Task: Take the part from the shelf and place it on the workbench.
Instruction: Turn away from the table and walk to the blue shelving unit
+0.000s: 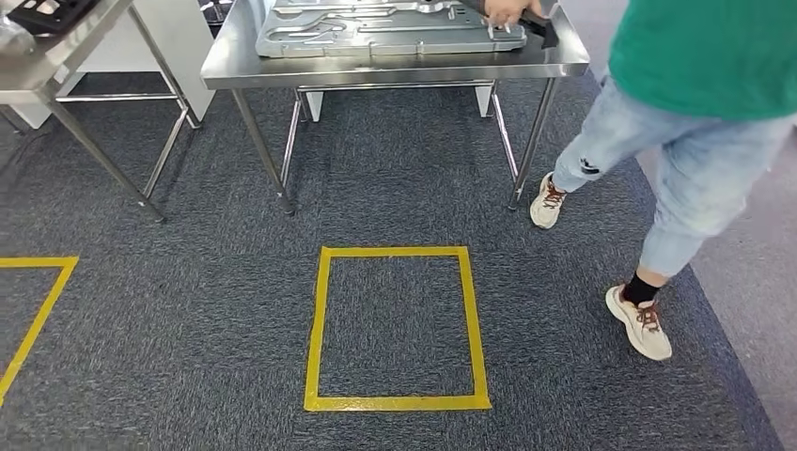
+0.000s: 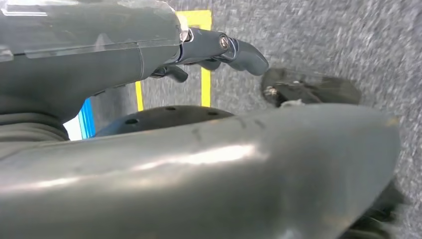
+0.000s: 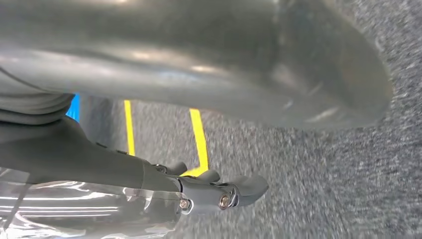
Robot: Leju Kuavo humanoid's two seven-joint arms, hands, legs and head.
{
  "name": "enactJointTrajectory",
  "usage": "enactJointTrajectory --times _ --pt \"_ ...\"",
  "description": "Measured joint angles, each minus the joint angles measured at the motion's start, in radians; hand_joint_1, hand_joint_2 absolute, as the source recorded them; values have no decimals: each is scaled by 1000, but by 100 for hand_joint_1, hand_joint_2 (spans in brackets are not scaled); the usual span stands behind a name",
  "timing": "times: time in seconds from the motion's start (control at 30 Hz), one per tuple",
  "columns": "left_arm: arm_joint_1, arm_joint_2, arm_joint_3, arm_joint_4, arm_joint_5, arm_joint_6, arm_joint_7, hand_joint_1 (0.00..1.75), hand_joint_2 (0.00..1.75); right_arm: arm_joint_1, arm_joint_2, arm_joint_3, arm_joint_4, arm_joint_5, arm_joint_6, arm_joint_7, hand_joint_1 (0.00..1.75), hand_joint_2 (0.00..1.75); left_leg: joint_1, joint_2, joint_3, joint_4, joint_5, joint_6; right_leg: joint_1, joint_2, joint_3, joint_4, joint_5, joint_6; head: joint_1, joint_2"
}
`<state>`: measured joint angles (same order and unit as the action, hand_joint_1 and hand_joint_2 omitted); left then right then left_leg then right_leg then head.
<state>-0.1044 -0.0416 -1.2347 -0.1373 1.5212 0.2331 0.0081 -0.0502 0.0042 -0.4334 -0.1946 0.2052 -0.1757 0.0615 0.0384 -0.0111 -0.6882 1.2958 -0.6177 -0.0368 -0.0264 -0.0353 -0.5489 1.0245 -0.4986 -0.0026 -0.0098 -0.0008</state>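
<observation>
**A:** Where does the part lie?

**B:** The flat grey metal part with cut-out slots (image 1: 390, 28) lies on the stainless steel counter (image 1: 395, 68) at the far side of the head view. It rests flat on the top and covers much of it. A person's hand (image 1: 507, 9) is at the part's far right corner, touching it or just above it; I cannot tell which.

**A:** Who is that?

**B:** A person in a green top and light blue jeans (image 1: 700, 103) stands to the right of the counter, wearing beige shoes with brown laces (image 1: 640, 322). One foot is near the counter's right front leg, the other nearer the camera on the carpet.

**A:** And the left robot hand?

**B:** The left robot hand (image 2: 219, 52) hangs over the dark grey speckled carpet (image 2: 318, 45). Its dark fingers (image 2: 244, 55) stretch out, slightly bent, with nothing between them; the thick grey thumb lies apart from them.

**A:** The right one?

**B:** The right robot hand (image 3: 219, 191) looks much the same: fingers extended, a little curled, holding nothing, with carpet and yellow tape lines (image 3: 199, 137) beyond it.

**A:** Anything else on the floor?

**B:** A yellow tape rectangle (image 1: 398, 402) marks the carpet in front of the counter, and part of another one (image 1: 38, 315) shows at the left edge. A second steel counter (image 1: 52, 70) stands at the far left with a dark object on it, too cut off to identify.
</observation>
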Motion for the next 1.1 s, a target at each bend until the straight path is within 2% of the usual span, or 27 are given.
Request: enactJointTrajectory --times 0.03,0.07,0.1,0.17,0.2,0.23,0.3,0.33,0.4,0.43,0.47,0.5,0.53,0.57,0.6,0.67,0.7,0.73,0.8,0.83,0.9,0.97,1.0,1.03,1.07,1.1 --pt "1 0 -1 0 -1 0 2 0 0 0 0 0 0 0 -1 3 0 0 -4 2 -6 21 -1 5 6 -12 0 0 0 -2 0 0" --pt "2 0 -2 0 -2 0 3 0 0 0 0 0 0 1 -1 5 0 0 -8 6 10 -2 17 13 12 -23 1 0 -1 -4 0 0" --pt "2 0 -3 0 -3 0 4 0 0 -1 0 0 0 2 -1 5 0 0 -14 15 44 -61 49 24 17 -34 3 0 -2 -5 0 0" --pt "-1 3 -6 0 -3 1 6 0 0 -2 3 0 0 3 -1 5 0 0 -33 64 119 -204 99 49 25 -55 7 2 -5 -5 1 0" --pt "-3 4 -6 0 -3 1 6 0 0 -2 5 0 0 3 -1 5 0 0 -40 83 140 -248 110 57 27 -64 8 2 -6 -2 1 0" --pt "-4 5 -7 0 -3 2 6 0 0 -2 6 0 0 3 -2 5 0 0 -46 94 146 -268 111 60 27 -75 9 2 -7 1 1 0" --pt "-4 5 -8 0 -3 2 6 0 0 -5 7 0 0 3 -3 6 0 0 -47 72 145 -276 117 62 27 -94 12 0 -8 11 1 0" --pt "-2 5 -8 0 -3 2 7 0 0 -6 7 0 0 4 -3 6 0 0 -45 61 147 -282 123 66 26 -86 13 4 -14 17 2 0" --pt "-3 5 -8 0 -3 3 7 0 0 -7 7 0 0 6 -4 6 0 0 -39 39 150 -294 135 75 22 -35 -7 56 -55 27 3 0" --pt "-4 4 -8 0 -3 3 7 0 0 -5 7 0 0 8 -4 6 0 0 -38 27 147 -296 139 79 18 -1 -32 111 -88 30 4 0" --pt "-6 4 -8 0 -3 4 7 0 0 -3 7 0 0 9 -4 7 0 0 -38 15 144 -295 141 81 16 18 -63 176 -121 32 4 0" --pt "-6 3 -8 0 -3 4 7 0 0 -2 6 0 0 11 -5 7 0 0 -38 0 142 -295 142 81 15 27 -90 232 -141 34 4 0" --pt "-5 3 -9 0 -3 4 8 0 0 0 6 0 1 13 -5 8 0 0 -38 -14 141 -293 142 81 14 31 -105 261 -141 36 4 0" --pt "-4 2 -9 0 -3 4 8 0 0 0 6 0 1 15 -4 9 0 0 -38 -29 141 -291 142 80 13 33 -103 253 -122 36 4 0" --pt "-3 2 -9 0 -3 4 8 0 0 0 6 0 1 17 -4 10 0 0 -38 -43 141 -288 142 78 11 37 -83 207 -85 35 4 0" --pt "-4 2 -12 0 -4 4 9 0 0 -1 6 0 1 18 -4 18 0 0 -38 -68 139 -282 139 72 9 72 -25 73 -20 30 4 0" --pt "-6 2 -13 0 -5 4 9 0 0 -1 6 -1 1 18 -4 21 0 0 -38 -79 135 -279 139 67 8 89 -5 27 -5 28 3 0" --pt "-7 2 -15 0 -7 4 9 0 0 -1 6 -1 1 19 -5 24 0 0 -38 -89 131 -277 140 62 8 101 4 3 -3 25 3 0" --pt "-5 3 -16 0 -8 4 10 0 0 -3 6 -1 1 21 -4 25 0 0 -37 -109 124 -279 144 50 9 91 5 -2 -4 19 3 0" --pt "-3 4 -16 0 -8 4 10 0 0 -4 7 -1 1 23 -3 25 0 0 -38 -108 121 -276 142 45 7 80 7 -7 -1 14 3 0" --pt "-3 6 -16 0 -5 5 8 0 0 -5 10 -1 1 32 0 25 0 0 -41 -68 97 -229 110 35 2 55 11 -17 3 0 -3 0" --pt "-5 8 -16 0 0 7 6 0 0 -4 11 -1 1 40 4 25 0 0 -39 -15 38 -106 46 28 4 28 12 -20 3 -9 -8 0" --pt "-6 8 -16 0 3 9 5 0 0 -3 11 -1 1 44 5 27 0 0 -35 -4 6 -41 20 24 5 13 12 -20 2 -10 -9 0" --pt "-5 8 -16 0 5 10 4 0 0 -3 11 -1 1 46 7 30 0 0 -32 1 -14 0 11 21 6 0 13 -20 1 -10 -8 0" --pt "-4 8 -16 0 6 12 4 0 0 -4 11 -1 1 48 8 34 0 0 -30 5 -16 5 21 18 6 -13 14 -20 0 -9 -9 0" --pt "-3 9 -16 0 6 13 4 0 0 -4 12 -1 1 50 9 37 0 0 -28 11 5 -34 50 17 6 -25 16 -19 -2 -7 -9 0"
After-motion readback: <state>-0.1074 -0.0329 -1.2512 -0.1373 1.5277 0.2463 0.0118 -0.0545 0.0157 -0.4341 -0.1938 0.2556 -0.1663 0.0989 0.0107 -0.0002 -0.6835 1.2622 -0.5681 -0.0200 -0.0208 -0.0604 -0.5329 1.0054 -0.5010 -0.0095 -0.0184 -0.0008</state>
